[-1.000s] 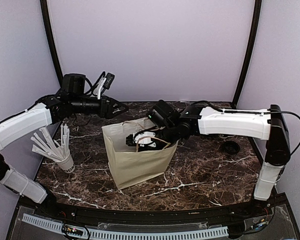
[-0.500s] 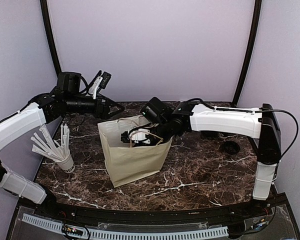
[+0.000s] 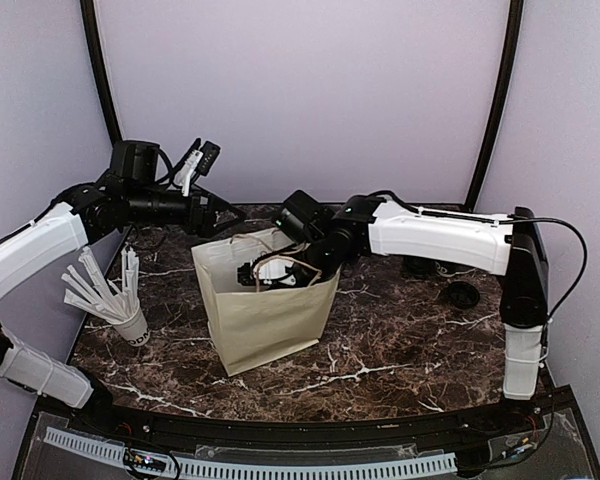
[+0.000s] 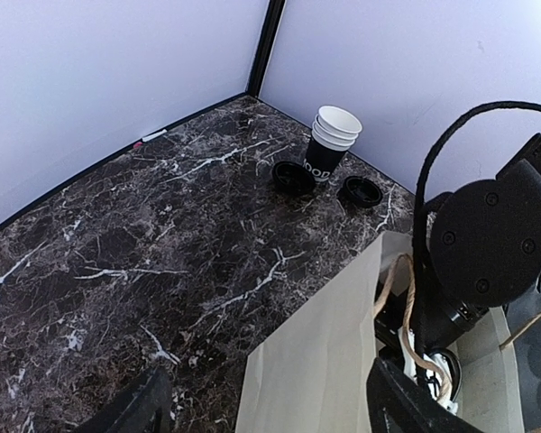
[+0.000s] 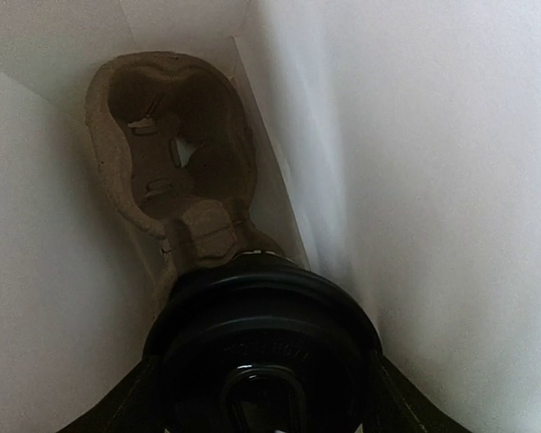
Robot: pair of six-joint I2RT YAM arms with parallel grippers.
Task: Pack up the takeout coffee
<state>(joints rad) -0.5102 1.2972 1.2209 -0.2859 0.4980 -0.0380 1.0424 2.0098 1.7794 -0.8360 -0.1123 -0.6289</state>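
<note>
The cream paper bag (image 3: 265,315) stands open in the middle of the table. My right gripper (image 3: 268,274) reaches down into its mouth. In the right wrist view my right gripper (image 5: 266,383) is shut on a takeout coffee cup, whose round black lid (image 5: 261,325) fills the space between the fingers. Just beyond the lid, the tan pulp tray (image 5: 162,135) lies on the bag's floor with one hole showing bare. My left gripper (image 3: 223,214) hovers open at the bag's back left corner. In the left wrist view the bag's wall (image 4: 325,361) lies below my left gripper (image 4: 266,410).
A white cup of paper-wrapped sticks (image 3: 120,300) stands at the left. A stack of white paper cups (image 4: 334,140) stands in the far corner with two black lids (image 4: 293,176) (image 4: 361,191) beside it.
My right arm has carried the cup leftward and further into the bag, and the bag has shifted left with it. My left gripper has drawn back a little to the left.
</note>
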